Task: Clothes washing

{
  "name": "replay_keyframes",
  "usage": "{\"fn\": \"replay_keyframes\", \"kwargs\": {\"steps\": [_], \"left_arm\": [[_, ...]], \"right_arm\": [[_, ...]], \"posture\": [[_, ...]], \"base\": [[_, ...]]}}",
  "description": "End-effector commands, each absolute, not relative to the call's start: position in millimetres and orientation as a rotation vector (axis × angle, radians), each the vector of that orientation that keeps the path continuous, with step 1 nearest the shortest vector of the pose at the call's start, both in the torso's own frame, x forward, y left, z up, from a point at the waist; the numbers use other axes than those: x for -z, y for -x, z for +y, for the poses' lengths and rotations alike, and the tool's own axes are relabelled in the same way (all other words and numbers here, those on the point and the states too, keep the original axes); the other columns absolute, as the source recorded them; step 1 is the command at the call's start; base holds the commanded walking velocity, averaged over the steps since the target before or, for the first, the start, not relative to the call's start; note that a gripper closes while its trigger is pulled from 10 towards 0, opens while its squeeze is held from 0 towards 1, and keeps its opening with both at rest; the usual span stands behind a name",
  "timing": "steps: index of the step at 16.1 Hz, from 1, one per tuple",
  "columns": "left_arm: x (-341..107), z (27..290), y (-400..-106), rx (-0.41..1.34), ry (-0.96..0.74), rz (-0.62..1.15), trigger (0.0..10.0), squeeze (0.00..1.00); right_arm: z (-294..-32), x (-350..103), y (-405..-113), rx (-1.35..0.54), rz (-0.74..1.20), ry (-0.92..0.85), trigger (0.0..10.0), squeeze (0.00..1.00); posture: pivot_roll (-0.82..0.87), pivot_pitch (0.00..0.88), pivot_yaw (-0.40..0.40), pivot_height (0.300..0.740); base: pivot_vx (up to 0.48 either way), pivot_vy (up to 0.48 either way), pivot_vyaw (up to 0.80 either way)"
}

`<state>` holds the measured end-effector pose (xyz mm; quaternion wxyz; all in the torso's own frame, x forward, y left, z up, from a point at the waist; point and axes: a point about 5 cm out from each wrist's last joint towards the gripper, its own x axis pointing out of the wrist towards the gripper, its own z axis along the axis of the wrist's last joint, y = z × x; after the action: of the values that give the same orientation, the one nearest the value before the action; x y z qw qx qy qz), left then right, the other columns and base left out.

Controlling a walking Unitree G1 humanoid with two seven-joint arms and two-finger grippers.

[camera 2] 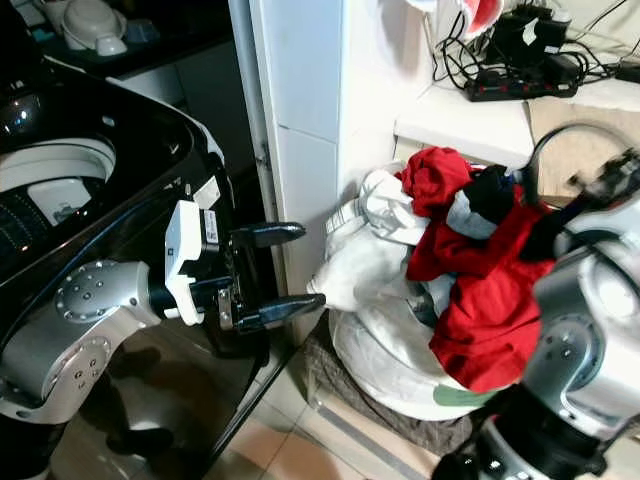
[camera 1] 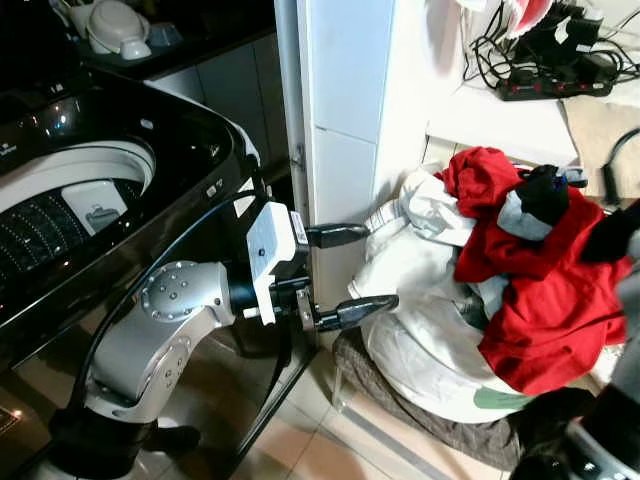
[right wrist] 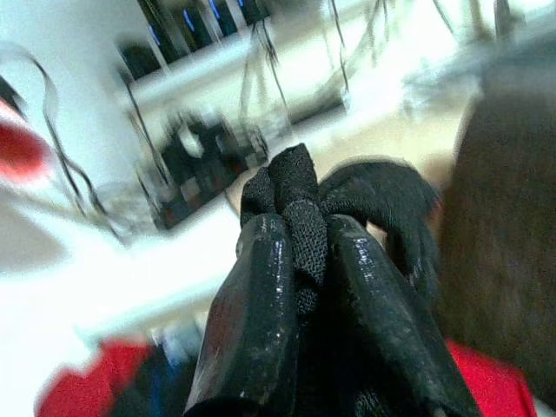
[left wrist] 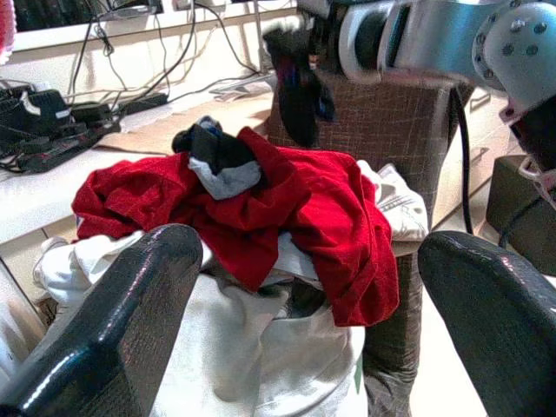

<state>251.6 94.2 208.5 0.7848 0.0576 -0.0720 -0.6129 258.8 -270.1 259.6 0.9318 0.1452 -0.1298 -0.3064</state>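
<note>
Fingers of right gripper (right wrist: 300, 261) pinch a black garment (right wrist: 365, 208), left gripper (camera 1: 345, 275) spread empty; laundry pile (camera 1: 480, 300) still heaped high, washer drum (camera 1: 60, 210) waiting.

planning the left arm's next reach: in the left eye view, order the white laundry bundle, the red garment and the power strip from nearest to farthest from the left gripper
From the left gripper, open beside the washer:
1. white laundry bundle, just ahead of the fingertips, in the pile's near side.
2. red garment, draped over the pile's far side.
3. power strip, up on the white ledge behind the pile.
</note>
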Motion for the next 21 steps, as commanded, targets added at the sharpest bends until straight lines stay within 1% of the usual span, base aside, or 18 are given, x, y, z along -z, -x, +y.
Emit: {"fn": "replay_keyframes", "kwargs": {"steps": [1, 2, 3, 4, 6, 7, 8, 9, 10, 12, 14, 17, 20, 21], "left_arm": [[-214.8, 97.0, -255.0, 1.304, -0.131, -0.183, 10.0, 0.0], [-218.8, 96.6, -259.6, 1.267, -0.13, -0.208, 10.0, 0.0], [-221.2, 96.4, -262.4, 1.242, -0.128, -0.223, 10.0, 0.0], [-233.4, 94.7, -279.5, 1.097, -0.103, -0.29, 10.0, 0.0], [-245.9, 94.3, -298.5, 0.933, -0.055, -0.334, 10.0, 0.0], [-257.4, 95.2, -312.2, 0.826, -0.004, -0.357, 10.0, 1.0], [-264.5, 94.3, -315.1, 0.811, 0.025, -0.373, 10.0, 1.0], [-268.2, 92.9, -313.7, 0.821, 0.029, -0.393, 10.0, 1.0], [-276.0, 85.3, -307.8, 0.861, 0.073, -0.409, 10.0, 1.0], [-280.5, 74.5, -301.6, 0.9, 0.129, -0.409, 10.0, 1.0], [-282.5, 65.0, -299.5, 0.916, 0.201, -0.388, 10.0, 1.0], [-283.0, 57.9, -296.6, 0.946, 0.276, -0.357, 10.0, 1.0], [-284.7, 53.9, -292.6, 0.985, 0.389, -0.33, 10.0, 1.0], [-281.6, 50.5, -291.9, 1.0, 0.373, -0.305, 10.0, 0.87]], "right_arm": [[-261.6, -278.6, -258.4, 0.572, -0.365, -0.263, 0.0, 0.0], [-252.2, -290.4, -263.8, 0.456, -0.407, -0.259, 0.0, 0.0], [-247.3, -295.1, -266.5, 0.399, -0.42, -0.258, 0.0, 0.0], [-227.3, -304.2, -278.7, 0.197, -0.4, -0.302, 0.0, 0.0], [-206.0, -310.2, -288.7, 0.007, -0.365, -0.365, 0.0, 0.0], [-186.8, -314.8, -298.3, -0.139, -0.347, -0.45, 0.0, 0.0], [-175.0, -317.5, -304.4, -0.219, -0.341, -0.53, 0.0, 0.0], [-169.9, -319.0, -306.2, -0.259, -0.344, -0.574, 0.0, 0.0], [-157.0, -319.4, -311.1, -0.354, -0.329, -0.674, 0.0, 0.0], [-144.8, -319.1, -314.7, -0.458, -0.299, -0.768, 0.0, 0.0], [-134.1, -318.0, -316.2, -0.534, -0.27, -0.783, 0.0, 0.0], [-119.4, -314.1, -314.3, -0.628, -0.233, -0.833, 0.0, 0.0], [-112.6, -309.8, -312.9, -0.648, -0.211, -0.812, 0.0, 0.0], [-111.2, -309.2, -312.5, -0.652, -0.205, -0.806, 0.0, 0.0]], "posture": [[-0.1, 0.0, 0.034, 0.74], [-0.1, 0.0, 0.037, 0.74], [-0.1, 0.0, 0.037, 0.74], [-0.1, 0.0, 0.042, 0.74], [-0.1, 0.0, 0.041, 0.74], [-0.1, 0.0, 0.031, 0.74], [-0.1, 0.0, 0.031, 0.74], [-0.1, 0.0, 0.031, 0.74], [-0.09, 0.0, 0.019, 0.74], [-0.06, 0.0, -0.011, 0.74], [-0.06, 0.0, -0.023, 0.74], [-0.05, 0.0, -0.032, 0.74], [-0.05, 0.0, -0.033, 0.74], [-0.06, 0.0, -0.032, 0.74]], "base": [[0.0, 0.0, 0.0], [0.0, 0.0, 0.0], [0.0, 0.0, 0.0], [0.0, 0.0, 0.0], [0.0, 0.0, 0.0], [0.0, 0.0, 0.0], [0.0, 0.0, 0.0], [0.0, 0.0, 0.0], [0.0, 0.0, 0.0], [0.0, 0.0, 0.0], [0.0, 0.0, 0.0], [0.0, 0.0, 0.0], [0.0, 0.0, 0.0], [0.0, 0.0, 0.0]]}}
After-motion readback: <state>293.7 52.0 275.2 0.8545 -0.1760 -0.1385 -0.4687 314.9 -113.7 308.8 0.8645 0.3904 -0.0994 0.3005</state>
